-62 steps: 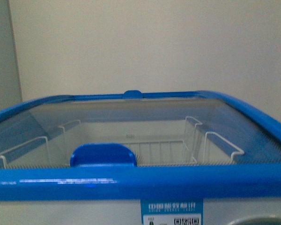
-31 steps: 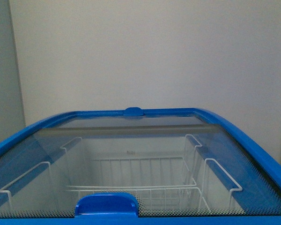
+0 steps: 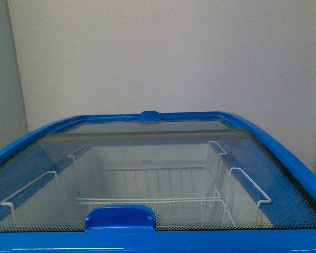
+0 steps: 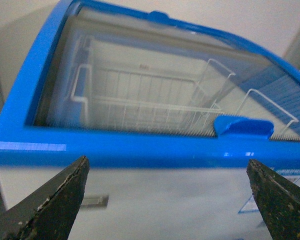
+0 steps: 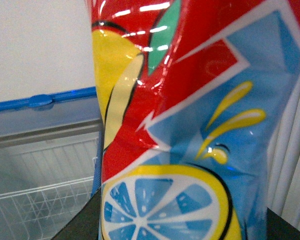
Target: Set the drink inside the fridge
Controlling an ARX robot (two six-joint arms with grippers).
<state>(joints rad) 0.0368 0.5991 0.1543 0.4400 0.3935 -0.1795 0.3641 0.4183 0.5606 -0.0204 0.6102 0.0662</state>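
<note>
Front view: the fridge [image 3: 200, 242] has its glass lid [image 3: 147, 153] closed, handle [image 3: 120, 217] nearest. Left fingers [image 4: 50, 200] gape wide, empty; right fingers [image 5: 77, 225] clasp the drink [image 5: 180, 125] outside it. Opening step, I'd judge: slide that lid first

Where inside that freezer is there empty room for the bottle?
The wire basket looks empty, with hanging wire handles at its left and right sides. Nothing is crowded inside the fridge. But the glass lid seems to cover it all, its blue handle at the near rim.
</note>
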